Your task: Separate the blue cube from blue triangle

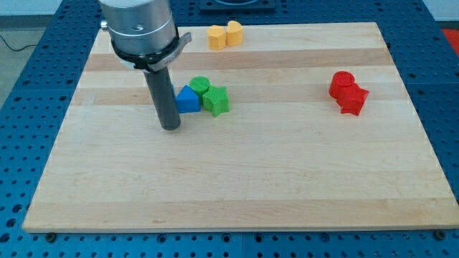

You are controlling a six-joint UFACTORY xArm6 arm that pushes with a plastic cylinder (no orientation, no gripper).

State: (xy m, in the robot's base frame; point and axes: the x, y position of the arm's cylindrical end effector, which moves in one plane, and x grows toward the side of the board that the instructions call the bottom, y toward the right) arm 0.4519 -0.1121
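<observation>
Nearest the camera, my tip [171,127], a smooth dark rod with no pincer to open or close, rests on the pale wooden board [237,186]. Touching its right: blue triangle [187,99]; the blue cube cannot be made out. Green cylinder [199,85], green star [216,101], yellow blocks [224,35], red blocks [348,92].

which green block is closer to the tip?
Neither touches my tip. The green star-like block, right of the blue triangle, looks slightly closer; the green cylinder sits behind it, toward the view's top.
</observation>
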